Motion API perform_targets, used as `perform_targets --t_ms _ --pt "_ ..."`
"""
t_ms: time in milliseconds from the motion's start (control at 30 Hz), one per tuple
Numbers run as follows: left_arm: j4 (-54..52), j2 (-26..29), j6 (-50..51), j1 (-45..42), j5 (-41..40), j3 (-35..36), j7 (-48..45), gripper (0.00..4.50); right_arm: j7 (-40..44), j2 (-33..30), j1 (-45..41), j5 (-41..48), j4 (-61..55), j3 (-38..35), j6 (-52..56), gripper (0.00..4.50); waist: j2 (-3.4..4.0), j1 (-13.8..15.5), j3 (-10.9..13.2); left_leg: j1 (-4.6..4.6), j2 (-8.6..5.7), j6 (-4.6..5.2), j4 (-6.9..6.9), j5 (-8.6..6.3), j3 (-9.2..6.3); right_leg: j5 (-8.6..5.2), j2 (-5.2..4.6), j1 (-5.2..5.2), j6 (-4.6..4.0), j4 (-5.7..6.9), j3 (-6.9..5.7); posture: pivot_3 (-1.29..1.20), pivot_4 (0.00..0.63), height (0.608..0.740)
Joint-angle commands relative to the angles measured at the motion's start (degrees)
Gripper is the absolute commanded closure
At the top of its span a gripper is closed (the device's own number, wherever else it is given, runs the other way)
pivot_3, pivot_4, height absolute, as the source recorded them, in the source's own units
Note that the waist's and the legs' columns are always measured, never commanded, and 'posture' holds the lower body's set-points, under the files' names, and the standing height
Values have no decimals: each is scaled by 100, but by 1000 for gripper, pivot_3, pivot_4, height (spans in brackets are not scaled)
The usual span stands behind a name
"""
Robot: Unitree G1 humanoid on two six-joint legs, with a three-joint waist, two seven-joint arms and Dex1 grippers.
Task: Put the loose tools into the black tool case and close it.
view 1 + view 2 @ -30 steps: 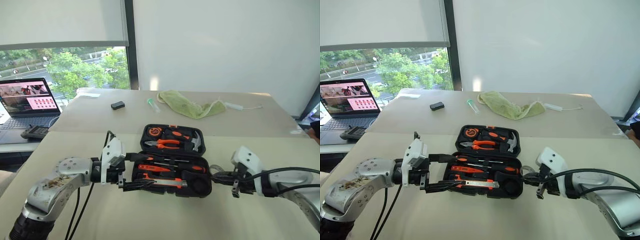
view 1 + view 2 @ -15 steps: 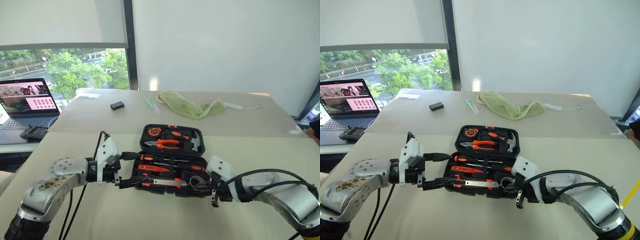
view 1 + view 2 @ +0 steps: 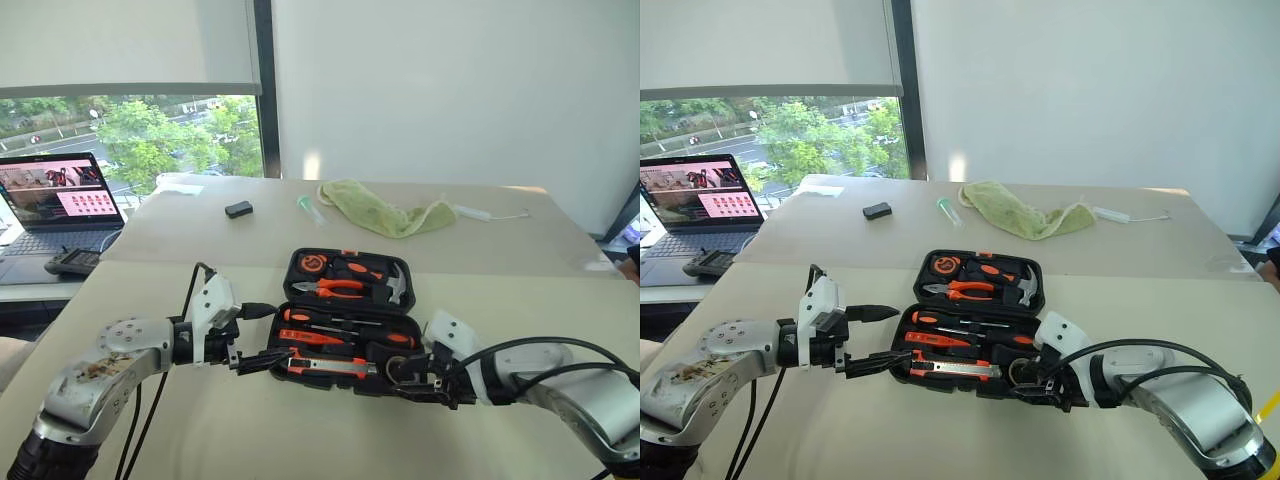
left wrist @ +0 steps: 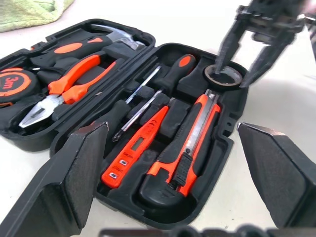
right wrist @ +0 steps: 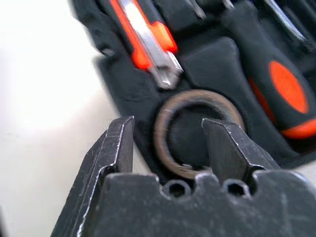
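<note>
Open black tool case (image 3: 345, 325) at frame centre; right tool (image 4: 245, 63) parted astride the tape roll (image 4: 222, 76); left tool (image 3: 262, 338) wide open beside it.

I see the black tool case (image 3: 345, 325) on a beige surface (image 3: 300, 430): black-orange screwdrivers (image 4: 163, 84), an orange tester (image 4: 136, 145), an orange-black knife (image 4: 185, 148), a black tape roll (image 4: 223, 75), and a pale green cloth (image 3: 385, 212) near the far edge.

One open tool case (image 3: 345, 322); inside: two screwdrivers (image 4: 148, 96) (black-orange handles), one tester screwdriver (image 4: 136, 145), one utility knife (image 4: 190, 143), one tape roll (image 4: 222, 75), one pliers (image 4: 64, 86), one hammer (image 4: 106, 37), one tape measure (image 4: 15, 84).
</note>
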Motion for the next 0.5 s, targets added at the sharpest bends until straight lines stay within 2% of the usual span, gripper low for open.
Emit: perform_targets --t_ms 33,133,233,300,367,433,500 --pt "300 -308 750 -472 -40 60 839 0 -699 727 -401 407 210 -967 -14 1869 -3 -7 2 1 0 1 0 -1 -1 3 2 3 4 0 0 0 150 740" --pt "650 -857 1289 -1036 210 -29 1792 0 -1313 1060 -671 19 725 -1092 -40 1199 -7 9 5 5 -3 -5 7 7 -3 23 9 7 8 0 5 0 150 740" --pt "1170 -1621 1955 -1761 422 105 2928 0 -1831 1099 -1029 -604 1270 -911 -290 192 -11 61 7 5 -11 -1 12 14 -4 27 8 12 12 4 0 0 150 740" --pt "1714 -1968 2304 -2295 704 45 3462 0 -2254 1059 -1398 -1201 1707 -650 -488 88 -13 37 8 -3 -15 -5 15 18 -2 33 8 1 16 6 3 0 150 740" --pt "2199 -2002 2467 -2738 1123 -245 3756 0 -2527 1205 -1790 -1292 2046 -639 -175 88 -14 -3 9 -7 -27 -44 12 41 1 33 8 -6 17 8 5 0 150 740" --pt "2871 -2125 2642 -3188 1288 -246 3950 0 -2523 1230 -2331 -1134 2388 -610 718 88 -13 -56 8 -7 -28 -56 2 49 1 33 13 -10 16 8 6 0 150 740" --pt "3526 -2240 2787 -3530 1359 -237 3972 0 -2487 1326 -2777 -1055 2829 -613 1174 88 -13 -81 8 -9 -17 -63 -4 54 3 31 23 -13 14 10 8 0 150 740"
